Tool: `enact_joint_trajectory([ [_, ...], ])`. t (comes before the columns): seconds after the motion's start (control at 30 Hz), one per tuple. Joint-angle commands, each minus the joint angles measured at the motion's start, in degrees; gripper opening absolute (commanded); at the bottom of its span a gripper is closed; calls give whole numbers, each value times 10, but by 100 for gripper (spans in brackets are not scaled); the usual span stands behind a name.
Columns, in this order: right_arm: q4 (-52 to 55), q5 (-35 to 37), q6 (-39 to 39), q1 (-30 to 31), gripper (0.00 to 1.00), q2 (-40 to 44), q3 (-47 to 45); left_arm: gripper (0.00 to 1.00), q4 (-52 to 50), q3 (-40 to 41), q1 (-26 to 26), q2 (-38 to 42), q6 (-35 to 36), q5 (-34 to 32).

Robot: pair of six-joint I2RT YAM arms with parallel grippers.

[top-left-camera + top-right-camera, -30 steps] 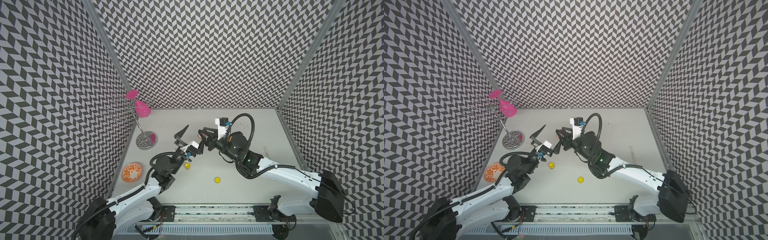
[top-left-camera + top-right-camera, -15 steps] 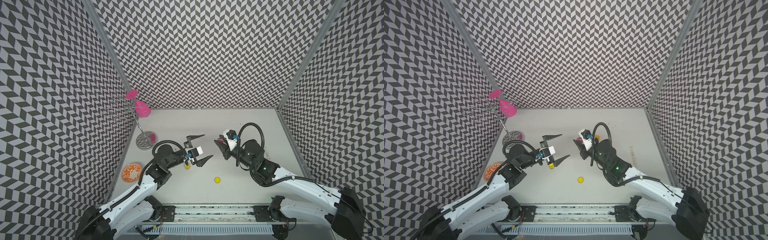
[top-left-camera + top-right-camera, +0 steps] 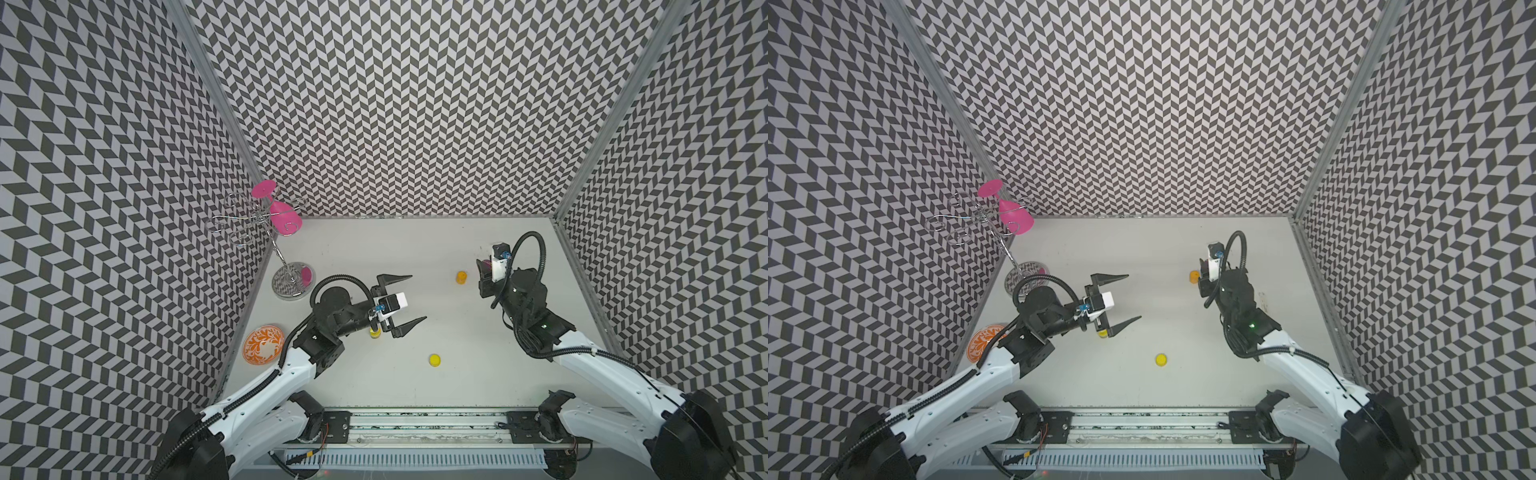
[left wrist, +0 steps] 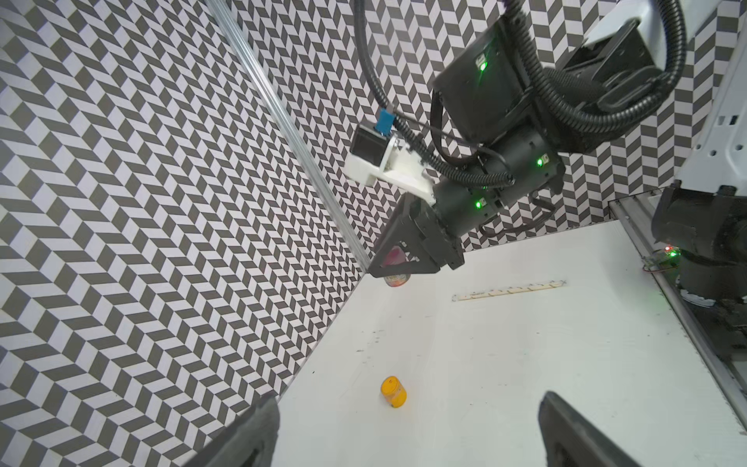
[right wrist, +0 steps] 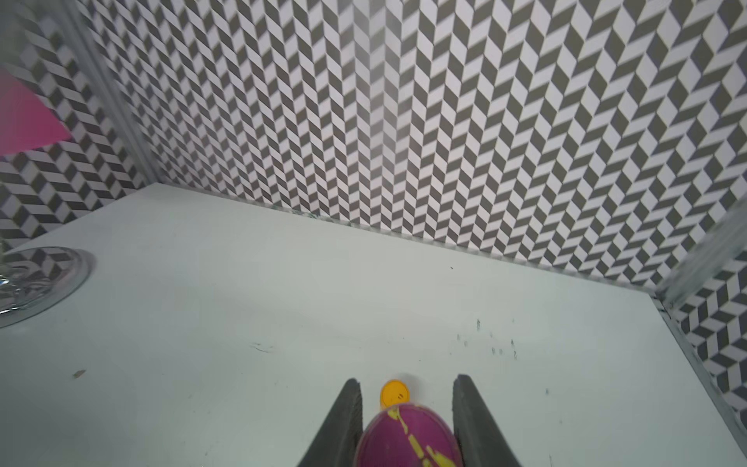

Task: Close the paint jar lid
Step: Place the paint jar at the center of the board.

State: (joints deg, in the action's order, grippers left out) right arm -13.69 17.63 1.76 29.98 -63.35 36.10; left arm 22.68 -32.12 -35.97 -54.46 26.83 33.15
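1. My left gripper [image 3: 417, 297] hovers with its jaws spread wide, holding nothing
2. A small yellow jar [image 3: 375, 333] stands on the table [image 3: 457, 395] just beneath it, partly hidden
3. A round yellow piece [image 3: 434, 360] lies alone mid-table
4. An orange jar [image 3: 461, 277] stands near my right gripper [image 5: 406, 380], which is clamped on the purple-capped paint jar [image 5: 408, 440]

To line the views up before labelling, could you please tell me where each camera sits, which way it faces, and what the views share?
Top views: high over the front rail, looking down towards the back wall; both arms, open left gripper and right gripper show.
Left wrist: on the left arm, facing the right arm across the table; own fingertips show.
Right wrist: on the right arm, facing the back wall; own fingers clamp a purple paint jar.
Shared: every view shows the orange jar.
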Motion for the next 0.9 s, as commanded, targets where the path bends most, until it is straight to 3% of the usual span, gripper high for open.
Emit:
enact_joint_trajectory([
  [0.0,-51,31,-68,-18,0,-48,-18,100,2,-5,-3,-3,-5,-12],
  [0.17,-88,30,-105,-46,0,-127,-4,100,-14,-17,-5,-31,-17,-23],
  [0.4,-107,-33,-103,-85,0,-246,55,100,-22,-21,-3,-44,-15,-41],
  [0.5,-117,-55,-101,-94,0,-266,71,100,-21,-21,-3,-45,-13,-43],
  [0.7,-34,-37,-169,-104,0,-304,109,100,-18,-22,-3,-43,-13,-41],
  [0.87,-109,-26,-214,-104,0,-302,47,100,-17,-20,-6,-40,-15,-41],
])
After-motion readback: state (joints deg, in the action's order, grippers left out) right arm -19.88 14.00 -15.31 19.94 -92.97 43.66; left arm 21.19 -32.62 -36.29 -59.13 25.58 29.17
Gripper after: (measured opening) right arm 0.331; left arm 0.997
